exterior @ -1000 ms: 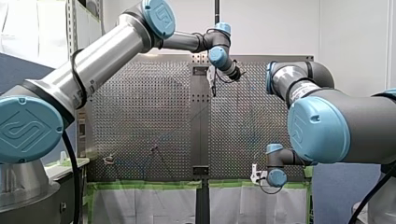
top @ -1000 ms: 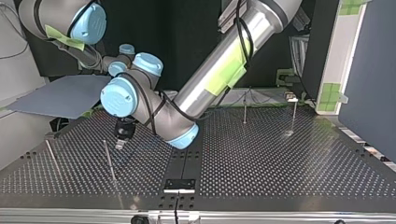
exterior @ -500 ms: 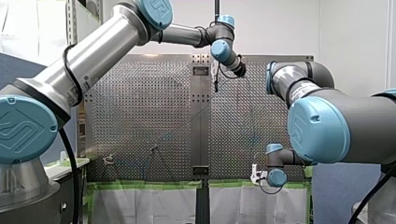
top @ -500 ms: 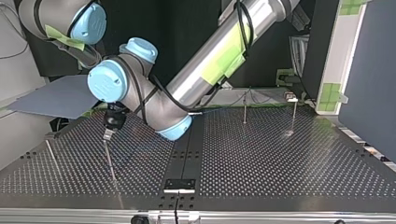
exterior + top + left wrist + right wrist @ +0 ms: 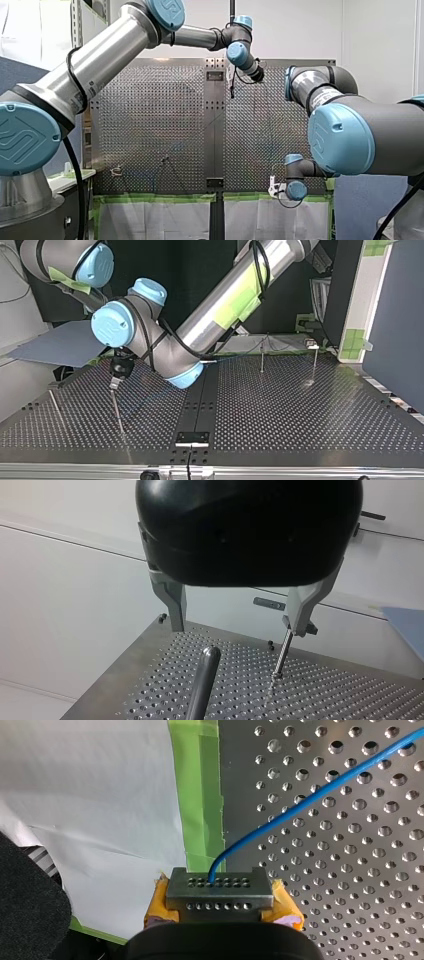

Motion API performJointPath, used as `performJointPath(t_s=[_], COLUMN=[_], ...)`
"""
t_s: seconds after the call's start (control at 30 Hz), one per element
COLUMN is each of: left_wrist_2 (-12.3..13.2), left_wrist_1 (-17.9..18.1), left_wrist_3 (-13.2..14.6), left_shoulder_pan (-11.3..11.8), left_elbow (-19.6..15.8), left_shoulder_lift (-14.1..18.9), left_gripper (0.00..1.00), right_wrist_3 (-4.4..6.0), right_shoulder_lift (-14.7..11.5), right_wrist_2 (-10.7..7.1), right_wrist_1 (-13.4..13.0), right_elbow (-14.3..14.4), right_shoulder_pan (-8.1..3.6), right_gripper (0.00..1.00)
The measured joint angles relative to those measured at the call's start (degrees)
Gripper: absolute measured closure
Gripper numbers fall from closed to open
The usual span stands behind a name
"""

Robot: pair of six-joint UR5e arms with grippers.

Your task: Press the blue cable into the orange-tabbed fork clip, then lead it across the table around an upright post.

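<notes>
— How far are we?
— Our right gripper [image 5: 220, 892] pinches the cable [image 5: 310, 800], which trails over the table [image 5: 350, 870]. Our left gripper [image 5: 238, 629] hovers spread and empty above a post [image 5: 205, 680]. We judge the wrap undone; the clip is too small to tell.

You see my left gripper [image 5: 114, 385] just above a post [image 5: 118, 416] in the top view's left half; another post [image 5: 56, 408] stands further left, two more posts [image 5: 262, 358] at right. The cable [image 5: 320, 793] leads out of my right gripper [image 5: 219, 887] across the table [image 5: 380, 885].
</notes>
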Motion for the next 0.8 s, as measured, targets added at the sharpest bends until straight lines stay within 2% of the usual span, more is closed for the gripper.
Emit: performJointPath(t_s=[0.2,0.5,0.8], left_wrist_2=[-1.5,-5.9,-10.7], left_wrist_1=[0.1,-1.2,-1.8], left_wrist_3=[-0.4,-1.7,-1.8], left_shoulder_pan=[-0.1,-0.6,-0.9], left_elbow=[0.0,0.0,0.0], left_shoulder_lift=[0.0,0.1,0.1], left_gripper=[0.0,0.0,0.0], right_wrist_3=[-0.01,0.0,0.0], right_shoulder_lift=[0.0,0.0,0.0], right_wrist_2=[0.0,0.0,0.0], right_wrist_1=[0.1,0.2,0.2], right_elbow=[0.0,0.0,0.0], right_shoulder_pan=[-0.01,0.02,0.06], right_gripper=[0.99,0.99,0.99])
